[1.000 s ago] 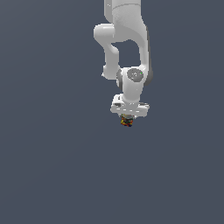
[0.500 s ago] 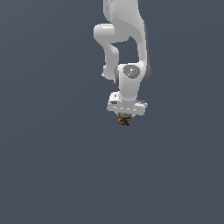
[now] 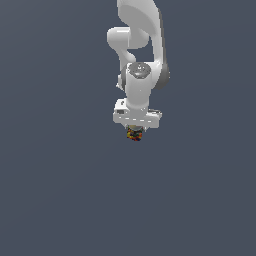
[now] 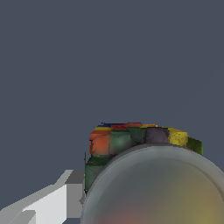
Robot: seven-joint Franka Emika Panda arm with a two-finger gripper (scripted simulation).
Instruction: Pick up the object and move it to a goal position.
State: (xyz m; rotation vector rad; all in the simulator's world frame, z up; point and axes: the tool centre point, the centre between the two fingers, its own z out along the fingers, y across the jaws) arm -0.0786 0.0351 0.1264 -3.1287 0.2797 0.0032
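No brand, label or writing can be read in either view.

In the exterior view the white arm (image 3: pixel 140 60) comes down from the top edge, right of centre, against a plain grey-blue ground. The gripper (image 3: pixel 134 131) points down, and the object (image 3: pixel 133 134), a small dark lump flecked red, yellow and green, sits directly under the hand, between its fingers. The fingers are too short and hidden here to judge; it looks clamped on the object, but I cannot tell for sure.

Only the wrist view shows detail: a white finger (image 4: pixel 52 203) beside the object (image 4: pixel 131 138), its patches orange, green, purple and yellow, behind a dull grey dome (image 4: pixel 162 188).
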